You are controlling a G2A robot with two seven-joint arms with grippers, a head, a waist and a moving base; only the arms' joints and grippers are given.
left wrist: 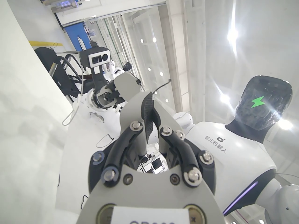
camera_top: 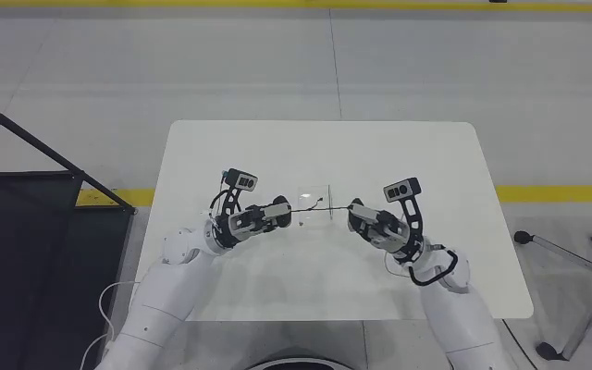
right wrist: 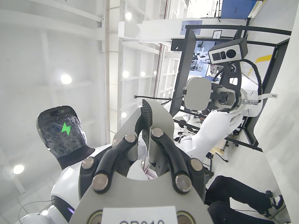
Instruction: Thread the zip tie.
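Two robot arms face each other, tips a clear gap apart, seen from above. L gripper: fingers closed, pinching a thin black zip tie. A short free end w/ a small knob pokes out past the tips. R gripper faces it, a little way off. Its fingers are also closed, w/ the strap lying right at their tips, apparently pinched there. The zip tie spans the gap btwn the two grippers. Can't tell head from tail, or whether the tip is in the slot.

Judgement: threading is the step in hand. To do it well:
- hold one end steady
- line the tail square w/ the head slot
- grip close to the tip so the strap doesn't bow
- feed slow and straight

Under and beyond: a white table, the tie over approx its middle.
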